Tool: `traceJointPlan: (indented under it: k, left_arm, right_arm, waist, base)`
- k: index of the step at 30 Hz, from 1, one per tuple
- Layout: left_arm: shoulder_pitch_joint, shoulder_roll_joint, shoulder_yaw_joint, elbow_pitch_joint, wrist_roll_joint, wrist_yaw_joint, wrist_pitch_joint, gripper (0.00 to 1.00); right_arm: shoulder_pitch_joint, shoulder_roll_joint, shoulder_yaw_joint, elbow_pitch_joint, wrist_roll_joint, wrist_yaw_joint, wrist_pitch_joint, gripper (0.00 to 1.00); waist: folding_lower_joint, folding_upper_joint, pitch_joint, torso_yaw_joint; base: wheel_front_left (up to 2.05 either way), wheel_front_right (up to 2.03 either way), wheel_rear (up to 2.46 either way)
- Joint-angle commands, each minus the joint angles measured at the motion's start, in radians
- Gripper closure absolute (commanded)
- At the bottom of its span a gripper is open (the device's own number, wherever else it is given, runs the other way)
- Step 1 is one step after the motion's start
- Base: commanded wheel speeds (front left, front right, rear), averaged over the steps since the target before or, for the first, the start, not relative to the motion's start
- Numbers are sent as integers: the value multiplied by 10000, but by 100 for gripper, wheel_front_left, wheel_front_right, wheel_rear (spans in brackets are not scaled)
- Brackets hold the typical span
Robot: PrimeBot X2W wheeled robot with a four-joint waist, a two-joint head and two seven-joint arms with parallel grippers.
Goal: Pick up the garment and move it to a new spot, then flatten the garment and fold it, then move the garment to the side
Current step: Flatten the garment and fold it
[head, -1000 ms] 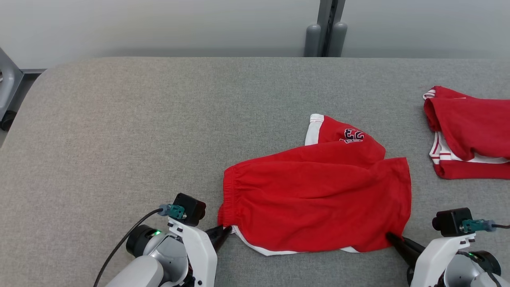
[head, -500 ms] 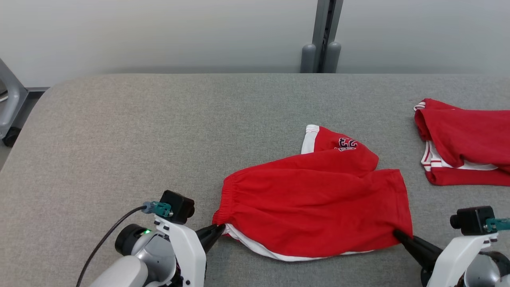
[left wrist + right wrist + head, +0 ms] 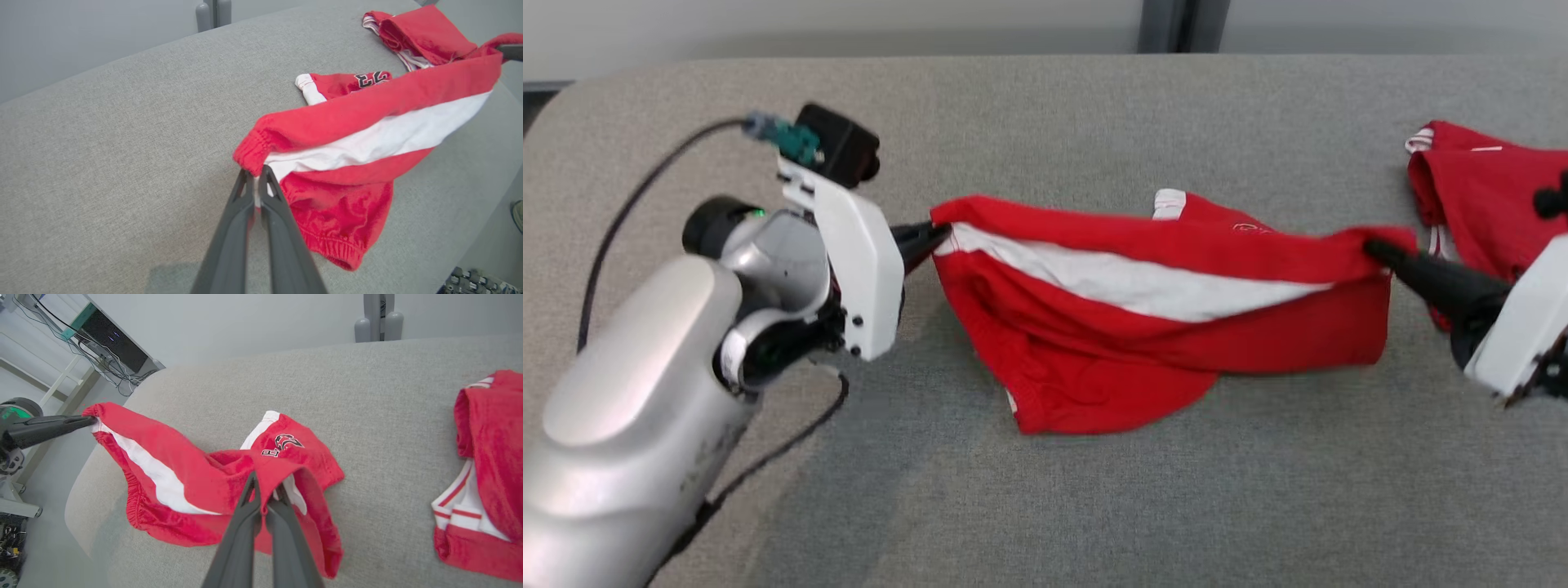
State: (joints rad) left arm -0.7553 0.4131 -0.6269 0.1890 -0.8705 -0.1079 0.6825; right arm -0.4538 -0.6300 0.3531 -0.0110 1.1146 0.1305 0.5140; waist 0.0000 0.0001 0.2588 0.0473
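Note:
The garment (image 3: 1143, 343) is a pair of red shorts with a white side stripe, stretched between my two grippers above the grey table. My left gripper (image 3: 935, 233) is shut on its waistband corner (image 3: 255, 157). At the other end my right gripper (image 3: 1372, 249) is shut on the leg hem corner (image 3: 271, 473). The lower part of the garment (image 3: 335, 220) hangs down and still touches the table, and one leg with a dark number print (image 3: 282, 443) lies flat behind.
A second red garment (image 3: 1478, 184) with white trim lies folded at the table's right side. The grey padded table (image 3: 1094, 506) has bare room in front and to the left. A grey post (image 3: 378, 318) stands behind the far edge.
Both grippers have lifted the garment's near edge off the table, so it now hangs stretched between them. The left gripper closed on the waistband. The head camera has tilted down.

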Motion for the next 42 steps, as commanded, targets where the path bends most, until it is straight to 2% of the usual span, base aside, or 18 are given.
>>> traceJointPlan:
  k: [1, 6, 10, 15, 18, 24, 28, 32, 36, 42]
  left_arm:
    - [-404, -2, 97, 153, -119, -44, 149, 100]
    - [-2559, -206, 368, 1299, -729, -132, 1441, 100]
    - [-4393, -326, 584, 2117, -804, -165, 1815, 100]
    - [-6399, -615, 522, 3180, -441, -231, 1370, 100]
    - [-7404, -820, 387, 3776, -173, -219, 796, 100]
    - [-8603, -900, -190, 4372, -76, -220, -476, 100]
    - [-8491, -893, -575, 4536, -730, -222, -958, 100]
    - [-7883, -550, -1125, 4198, -1469, -223, -1353, 100]
    - [-6815, 134, -1881, 3593, -2271, -222, -1365, 100]
    - [-4679, 1238, -3068, 2732, -3212, -222, -1250, 100]
  right_arm:
    - [-352, -56, -66, 87, 119, 8, 182, 100]
    - [-2814, -10, -28, 724, 511, 8, 1561, 100]
    - [-5002, 189, -48, 1488, 556, 8, 2249, 100]
    - [-7524, 565, -121, 2742, 471, 8, 2471, 100]
    - [-8845, 739, -118, 3386, 405, 8, 2253, 100]
    - [-10448, 844, 134, 3707, 510, 8, 1474, 100]
    - [-10434, 630, 666, 3540, 696, 8, 1264, 100]
    - [-9851, 227, 1334, 3126, 930, 8, 1207, 100]
    - [-8820, -268, 1869, 2605, 1360, 8, 1096, 100]
    - [-6445, -976, 2734, 1604, 1960, 8, 822, 100]
  waist:
    - [0, -1, 516, 1]
    - [0, -1, 1574, -96]
    - [0, -1, 2369, -154]
    - [0, -1, 2954, -172]
    - [0, -1, 3086, -138]
    - [0, -1, 3168, -166]
    - [0, -1, 3120, -183]
    - [0, -1, 3051, -228]
    - [0, -1, 2746, -254]
    - [0, -1, 1587, -398]
  base:
    - [0, 0, 0]
    - [0, 0, 0]
    - [0, 0, 0]
    - [0, 0, 0]
    - [0, 0, 0]
    - [0, 0, 0]
    - [0, 0, 0]
    - [0, 0, 0]
    - [0, 0, 0]
    - [0, 0, 0]
